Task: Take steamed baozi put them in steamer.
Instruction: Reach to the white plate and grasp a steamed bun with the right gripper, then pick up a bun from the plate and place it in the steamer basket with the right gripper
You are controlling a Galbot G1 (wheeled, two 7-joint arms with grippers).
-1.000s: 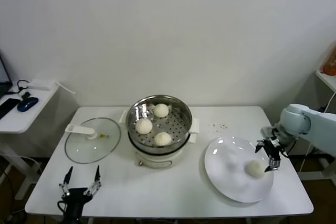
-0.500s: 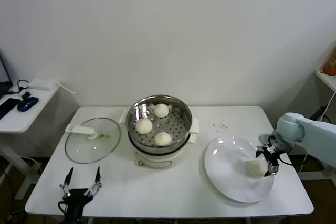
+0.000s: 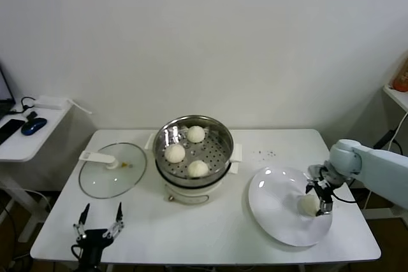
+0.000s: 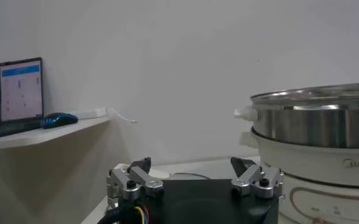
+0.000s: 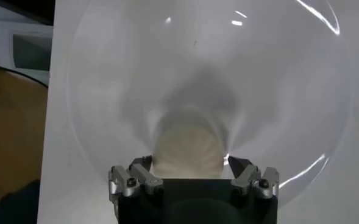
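From the head camera, a round shiny stainless-steel steamer [image 3: 193, 146] sits mid-table on its white pot base, three smooth off-white baozi [image 3: 174, 153] resting on its perforated floor. A flat glass lid with white handle [image 3: 112, 169] lies just left of it. The fourth off-white bun [image 3: 309, 204] sits on the round white plate [image 3: 274, 208] at the right, with the right gripper [image 3: 320, 198] down over it, fingers spread to either side. The left gripper [image 3: 97, 229] hangs open at the table's near left edge.

The left wrist camera shows open fingers [image 4: 133, 178], the steamer wall [image 4: 316, 122] beyond.

The right wrist camera shows the bun [image 5: 188, 149] between spread fingertips [image 5: 141, 175], plate rim [image 5: 334, 91] around.
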